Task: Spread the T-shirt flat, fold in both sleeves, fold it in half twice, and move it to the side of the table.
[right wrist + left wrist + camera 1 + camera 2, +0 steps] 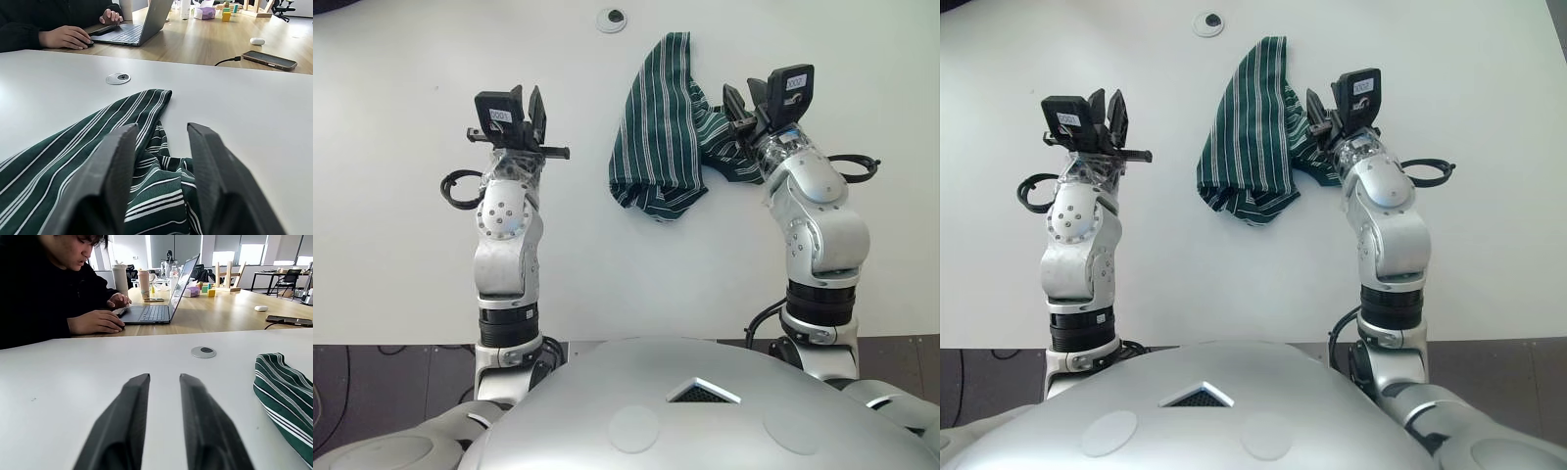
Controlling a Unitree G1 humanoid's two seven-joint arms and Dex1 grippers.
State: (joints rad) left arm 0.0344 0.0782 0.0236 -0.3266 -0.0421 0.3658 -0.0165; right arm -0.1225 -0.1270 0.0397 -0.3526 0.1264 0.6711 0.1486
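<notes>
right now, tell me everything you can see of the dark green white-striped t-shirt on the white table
The dark green T-shirt with thin white stripes looks like soft fabric. It lies crumpled in an uneven heap, not spread flat, on the white table, one narrow end stretching toward the far edge and a bunched part trailing to the robot's right. The part-open right gripper is over that bunched part, pointing forward; contact is unclear.

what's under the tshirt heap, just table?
White table shows all round the T-shirt; nothing pokes out from beneath. The heap is bunched and folded over itself, so whatever it covers is hidden. The right claw stands part-open over its edge.
</notes>
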